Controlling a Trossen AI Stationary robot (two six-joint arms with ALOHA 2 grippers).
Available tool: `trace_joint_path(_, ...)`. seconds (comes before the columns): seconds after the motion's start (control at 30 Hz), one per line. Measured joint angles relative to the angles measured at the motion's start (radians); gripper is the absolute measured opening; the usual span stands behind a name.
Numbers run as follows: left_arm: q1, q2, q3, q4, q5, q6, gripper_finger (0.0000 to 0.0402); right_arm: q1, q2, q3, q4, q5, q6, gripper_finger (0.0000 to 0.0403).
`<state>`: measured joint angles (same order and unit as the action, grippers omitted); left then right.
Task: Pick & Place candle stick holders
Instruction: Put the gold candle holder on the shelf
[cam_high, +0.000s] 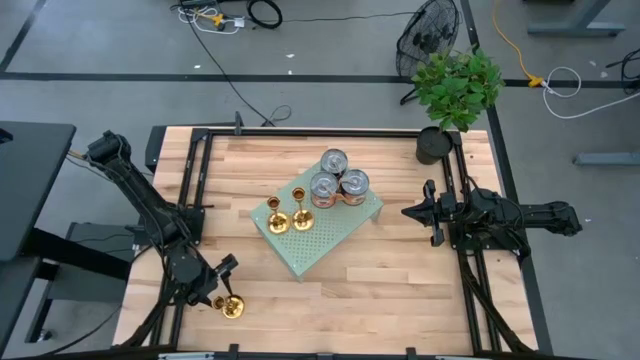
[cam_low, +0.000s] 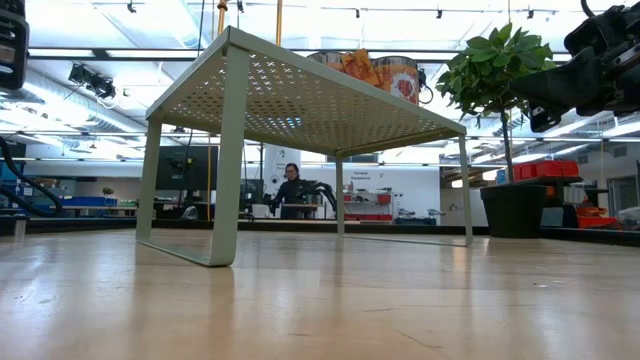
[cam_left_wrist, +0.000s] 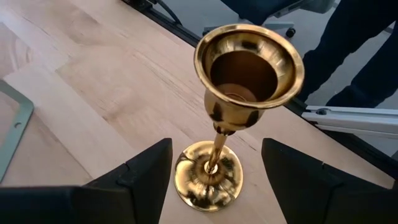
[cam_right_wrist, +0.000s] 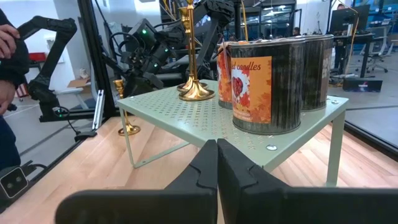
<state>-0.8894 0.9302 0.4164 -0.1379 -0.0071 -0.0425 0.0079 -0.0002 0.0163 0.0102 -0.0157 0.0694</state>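
Note:
One gold candle stick holder (cam_left_wrist: 219, 124) stands upright on its round base on the wood table near the near left corner (cam_high: 232, 307). My left gripper (cam_left_wrist: 216, 152) is open, slanting down, with a finger on either side of the holder's stem and base and a gap on both sides. Two more holders (cam_high: 290, 217) stand on the green perforated shelf (cam_high: 335, 235), next to three labelled cans (cam_high: 338, 180). My right gripper (cam_right_wrist: 217, 165) waits shut at the table's right side (cam_high: 408, 212), pointing level at the shelf.
A potted plant (cam_high: 448, 95) stands at the far right corner. The shelf (cam_low: 300, 100) stands on thin legs in the table's middle. A person's dark legs (cam_left_wrist: 364, 50) are just beyond the table's edge near the left gripper. Bare wood lies around the shelf.

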Motion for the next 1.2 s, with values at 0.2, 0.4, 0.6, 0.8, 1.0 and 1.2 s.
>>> trace_joint_path(0.2, -0.001, 0.001, -0.055, 0.052, 0.005, -0.055, 0.0257, 0.0, 0.0, 0.0, 0.0, 0.0, 0.0, 0.0003)
trace_joint_path(0.4, -0.006, 0.001, -0.092, 0.093, 0.007, -0.103, 0.0257, 0.0, 0.0, 0.0, 0.0, 0.0, 0.0, 0.0003)
trace_joint_path(0.6, -0.006, 0.001, -0.127, 0.142, 0.002, -0.103, 0.0257, 0.0, 0.0, 0.0, 0.0, 0.0, 0.0, 0.0003)
trace_joint_path(0.8, -0.006, 0.001, -0.129, 0.215, -0.032, -0.075, 0.0257, 0.0, 0.0, 0.0, 0.0, 0.0, 0.0, 0.0003)
trace_joint_path(1.0, -0.007, 0.018, -0.129, 0.252, -0.05, -0.069, 0.0257, 0.0, 0.0, 0.0, 0.0, 0.0, 0.0, 0.0003)
trace_joint_path(1.2, -0.007, 0.083, -0.129, 0.301, -0.023, -0.078, 0.0257, 0.0, 0.0, 0.0, 0.0, 0.0, 0.0, 0.0003)
